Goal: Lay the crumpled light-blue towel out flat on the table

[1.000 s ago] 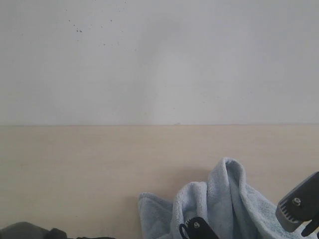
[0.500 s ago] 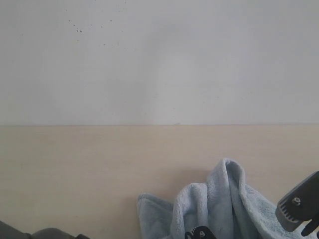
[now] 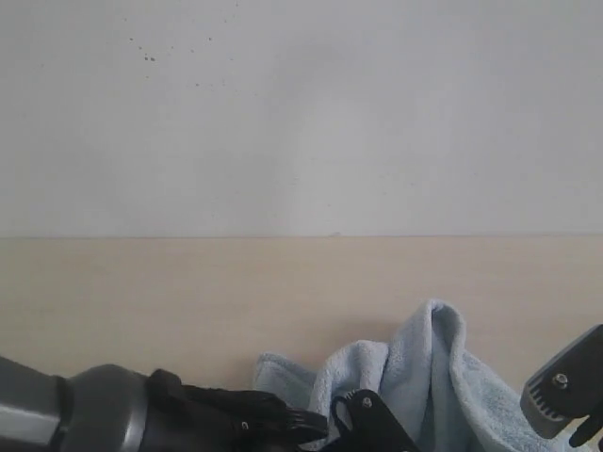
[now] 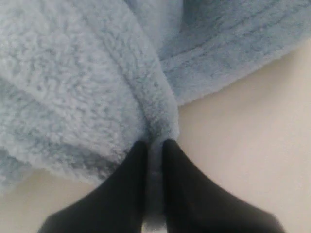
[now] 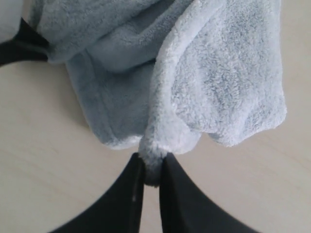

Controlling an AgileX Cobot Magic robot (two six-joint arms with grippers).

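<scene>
Fingers (image 4: 127, 174) of the left gripper (image 4: 154, 145) were found closed on a fold of the towel (image 4: 87, 73), with the fleece pinched in the narrow gap between the two black tips. The fingers (image 5: 177, 194) of the right gripper (image 5: 151, 160) were likewise found closed, and a rounded nub of the cloth was clamped between them.

In the exterior view the towel (image 3: 424, 377) was located at the lower right of the table (image 3: 188, 292), close to the bottom edge of that view. It was recorded as bunched and creased, drawn up into a peak, and not laid flat. Part of a stitched hem (image 5: 104, 114) was noted in the right wrist view. Bare table surface (image 5: 48, 170) was observed beside the cloth in both wrist views. Whether the gripped portions were raised clear of the table could not be determined.

The left arm (image 3: 104, 414), dark grey and black, was seen entering from the lower left of the exterior view and reaching to the towel's left edge. A grey part of the right gripper (image 3: 563, 394) was seen at the lower right corner, just beside the cloth. A white wall (image 3: 301, 113) was noted behind the table.
</scene>
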